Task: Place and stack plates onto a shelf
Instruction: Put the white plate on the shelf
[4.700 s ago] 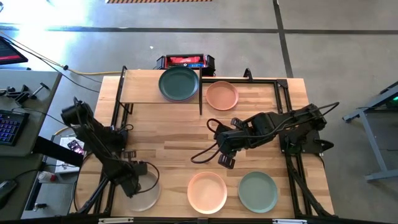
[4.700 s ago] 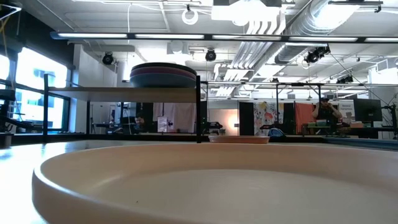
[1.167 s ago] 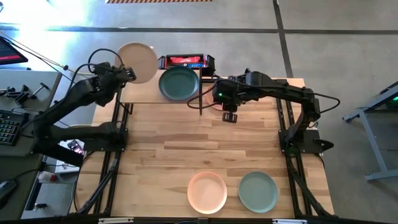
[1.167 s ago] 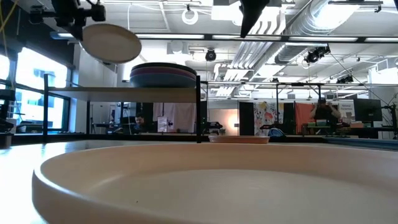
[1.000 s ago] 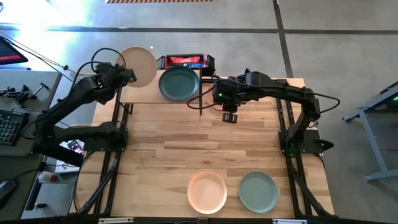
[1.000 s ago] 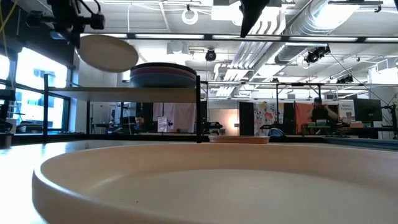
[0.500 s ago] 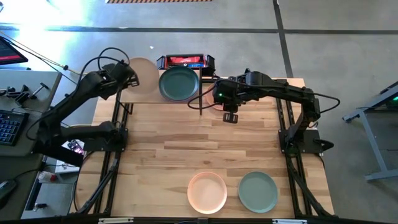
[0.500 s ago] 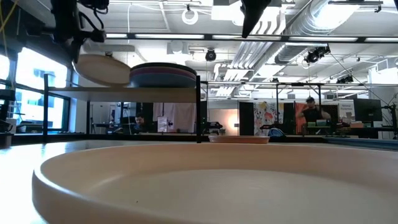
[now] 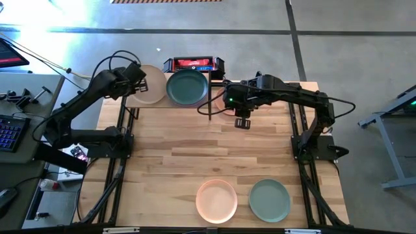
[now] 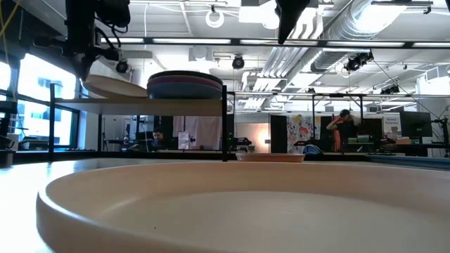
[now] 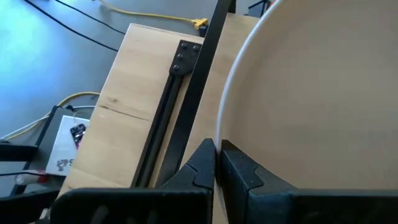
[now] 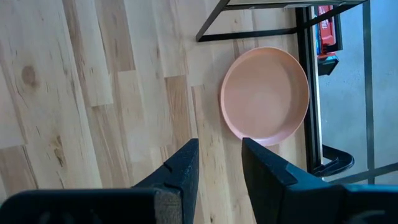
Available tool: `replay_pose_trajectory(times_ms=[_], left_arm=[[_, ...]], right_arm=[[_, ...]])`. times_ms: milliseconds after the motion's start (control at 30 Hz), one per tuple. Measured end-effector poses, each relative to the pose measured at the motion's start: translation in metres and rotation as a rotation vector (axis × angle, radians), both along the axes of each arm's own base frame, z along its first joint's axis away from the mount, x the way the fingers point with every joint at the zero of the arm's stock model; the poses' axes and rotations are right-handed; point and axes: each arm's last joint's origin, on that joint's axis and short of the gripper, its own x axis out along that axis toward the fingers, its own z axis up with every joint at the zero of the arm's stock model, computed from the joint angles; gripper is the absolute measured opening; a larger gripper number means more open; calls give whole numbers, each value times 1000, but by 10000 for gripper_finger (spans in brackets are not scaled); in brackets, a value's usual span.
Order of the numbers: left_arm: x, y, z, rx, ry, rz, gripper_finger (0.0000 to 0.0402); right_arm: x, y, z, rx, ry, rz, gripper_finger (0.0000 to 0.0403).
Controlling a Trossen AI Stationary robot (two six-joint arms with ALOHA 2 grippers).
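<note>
At the table's near edge, 2 plates lie flat side by side: a pale pink plate [image 9: 216, 200] and a sage plate [image 9: 269, 199], just apart. The low view is filled by a near plate rim [image 10: 211, 204].

Farther back, over the bare wood right of the shelf [image 9: 133, 101], my right gripper [image 9: 241, 121] hangs above the table [image 9: 182, 149] with its jaws parted and nothing between them. A peach plate [image 12: 265, 94] lies flat on the table beside the shelf's black frame [image 12: 261, 31], ahead of this gripper and not touching it.

At the far left, my left gripper [image 9: 133, 79] is clenched on the rim of a beige plate [image 9: 149, 84]. This plate sits over the shelf's left half, just beside the stack [image 10: 184, 85] on the right half, whose top plate is dark teal [image 9: 187, 87]. In the low view the beige plate is slightly tilted at shelf-top level; I cannot tell whether it touches the board.

Beyond the table, a person [image 10: 343, 130] stands in the room.
</note>
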Motion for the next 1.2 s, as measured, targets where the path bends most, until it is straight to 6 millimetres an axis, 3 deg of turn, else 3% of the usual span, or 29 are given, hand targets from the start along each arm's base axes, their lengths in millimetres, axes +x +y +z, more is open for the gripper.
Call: replay_pose_trajectory(times_ms=[233,600,1200], left_arm=[[3,6,-6,-49,30,-10,6],[4,15,-13,-126,34,-33,49],[2,7,-11,-217,-32,-120,89]], right_arm=[[-1,0,0,1,11,0,99],[-2,0,0,2,19,0,99],[-2,0,0,2,18,1,99]])
